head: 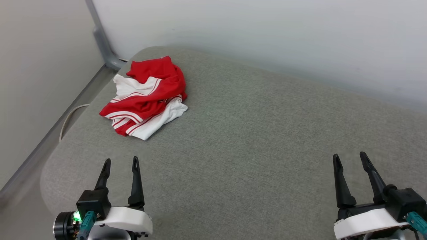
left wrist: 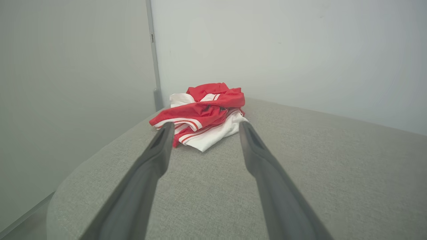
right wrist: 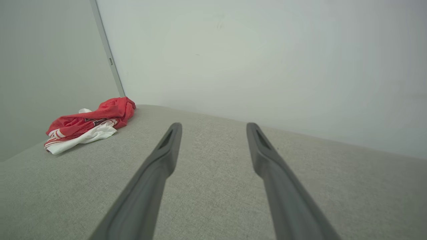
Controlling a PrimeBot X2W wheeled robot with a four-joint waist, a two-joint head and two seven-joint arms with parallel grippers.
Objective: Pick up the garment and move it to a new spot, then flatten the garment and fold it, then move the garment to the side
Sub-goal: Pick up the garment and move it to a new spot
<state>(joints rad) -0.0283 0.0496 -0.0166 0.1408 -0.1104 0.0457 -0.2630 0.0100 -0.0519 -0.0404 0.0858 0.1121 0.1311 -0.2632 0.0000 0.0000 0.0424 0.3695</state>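
The garment [head: 145, 96] is crumpled in a heap at the far left corner of the grey cushion [head: 250, 150], well apart from both grippers. The left gripper [head: 121, 160] and right gripper [head: 349, 155] have fingers spread, holding nothing. The head view catches a white cable [head: 70, 115] off the cushion's left edge (the right wrist view gets dark lettering in the folds).

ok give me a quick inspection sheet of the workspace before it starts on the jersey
surface: grey fabric cushion, rounded corners
job's things: red and white jersey, crumpled in a heap near the far left corner, not yet picked up
clutter: nothing seen
claws: left claw open, holding nothing, pointing toward the jersey; right claw open, holding nothing, well off to the jersey's right
cables: pale cable looping beside the cushion's left edge
surroundings: pale walls, grey post in the corner
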